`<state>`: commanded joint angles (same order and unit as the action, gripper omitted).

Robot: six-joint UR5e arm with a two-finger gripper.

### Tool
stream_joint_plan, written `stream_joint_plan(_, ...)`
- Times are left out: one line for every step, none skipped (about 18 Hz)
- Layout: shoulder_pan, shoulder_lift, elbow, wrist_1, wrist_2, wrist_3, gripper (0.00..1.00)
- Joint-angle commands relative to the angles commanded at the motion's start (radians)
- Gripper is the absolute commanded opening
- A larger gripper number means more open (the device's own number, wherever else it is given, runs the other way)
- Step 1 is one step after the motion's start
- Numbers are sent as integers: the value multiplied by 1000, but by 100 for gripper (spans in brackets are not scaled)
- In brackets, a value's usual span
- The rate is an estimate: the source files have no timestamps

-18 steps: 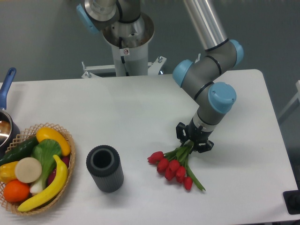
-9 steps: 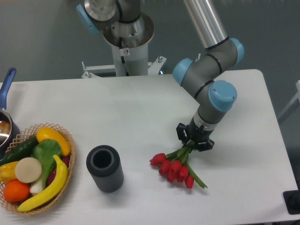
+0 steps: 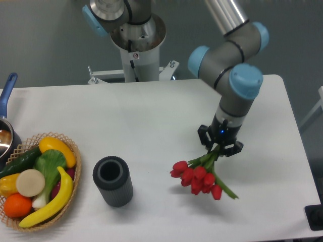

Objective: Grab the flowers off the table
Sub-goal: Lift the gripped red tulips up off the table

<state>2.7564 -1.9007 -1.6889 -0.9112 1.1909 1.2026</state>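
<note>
**Inspection: flowers held in end effector, right of centre**

The end effector (image 3: 220, 147) is clamped on the green stems of the flowers (image 3: 198, 177). The red buds hang down and to the left of the grip, at lower right of centre in the frame, over the white table (image 3: 151, 121); contact between buds and surface cannot be determined. A dark ribbed cylinder (image 3: 112, 180) stands upright at lower centre, well apart from the bunch. A wicker basket (image 3: 70, 174) of fruit and vegetables sits at lower left.
</note>
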Motion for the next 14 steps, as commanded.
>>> stream_joint_plan(14,12,0,0,-45,-2,32)
stream_joint_plan(34,23,0,0,-91,-2,32)
stream_joint_plan(52,32,3,2,-143,-2,32)
stream_joint_plan(66,38,8,2,-196,-2,32)
stream_joint_plan(84,40,11,2,-248,-2,32)
stream_joint_plan(95,40,17,2,-295,-2,32)
stream_joint_plan(106,40,23,2,-328,-2,32)
stream_joint_plan(120,40,28,2,-359,-2,32)
stream_joint_plan(127,40,37,2,-390,-2,32)
stream_joint_plan(134,40,44,6,-419,-2,32)
stream_joint_plan(137,40,48,6,-445,-2,32)
stream_joint_plan(143,38,51,8,-462,-2,32)
stream_joint_plan(150,38,52,8,-477,-2,32)
stream_joint_plan(155,38,55,8,-494,-2,32)
